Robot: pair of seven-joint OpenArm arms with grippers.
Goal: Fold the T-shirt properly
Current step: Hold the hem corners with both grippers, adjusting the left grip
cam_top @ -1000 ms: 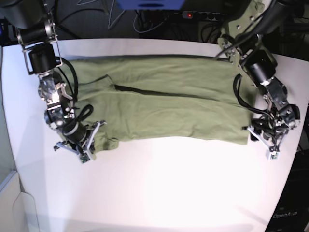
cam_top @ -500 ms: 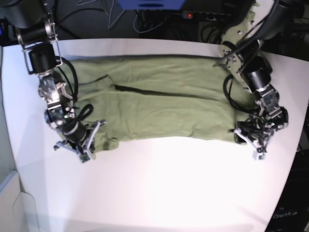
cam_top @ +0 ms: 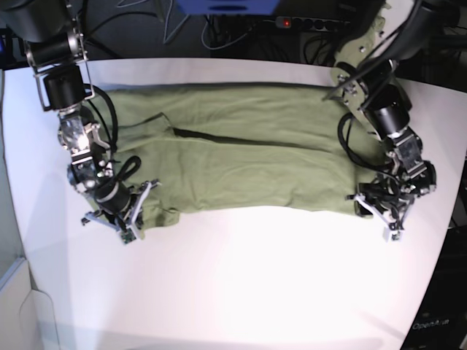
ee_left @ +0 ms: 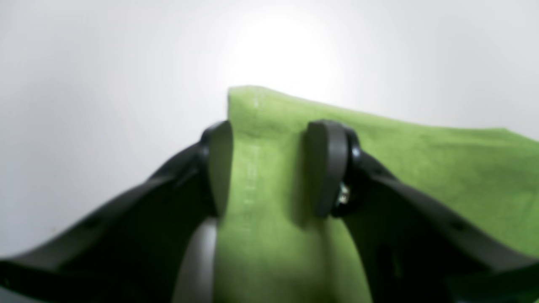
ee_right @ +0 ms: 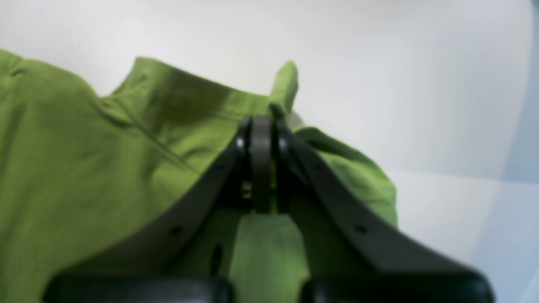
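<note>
The T-shirt (cam_top: 241, 157) lies spread flat across the white counter (cam_top: 255, 292). My right jaws (ee_right: 262, 164) are pressed shut on a bunched part of its near edge. My left jaws (ee_left: 269, 168) stand wide apart around the other near corner, not pinching it yet. I judge the grasping step is half done: next the left must close. No label or writing is readable on the shirt.

Olive T-shirt (cam_top: 241, 157) flat, lengthwise-folded.
</note>
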